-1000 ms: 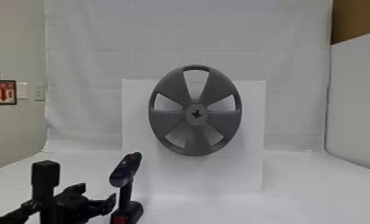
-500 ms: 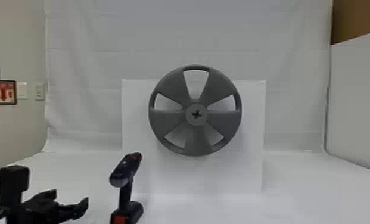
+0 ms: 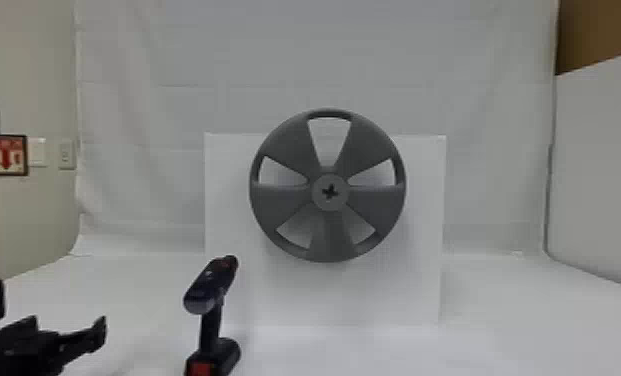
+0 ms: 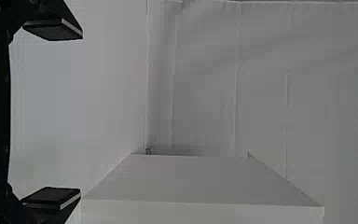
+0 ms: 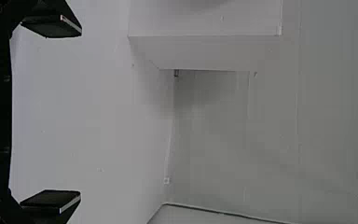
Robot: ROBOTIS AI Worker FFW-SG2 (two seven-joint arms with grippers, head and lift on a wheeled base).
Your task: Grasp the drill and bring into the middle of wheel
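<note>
Head view, drill (image 3: pixel 210 287) upright, body slanting away rightward

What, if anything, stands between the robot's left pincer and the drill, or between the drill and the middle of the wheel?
Nothing visible does, in either gap. In the head view, I see no object between the left pincer and the drill, nor between the drill and the middle of the wheel.
</note>
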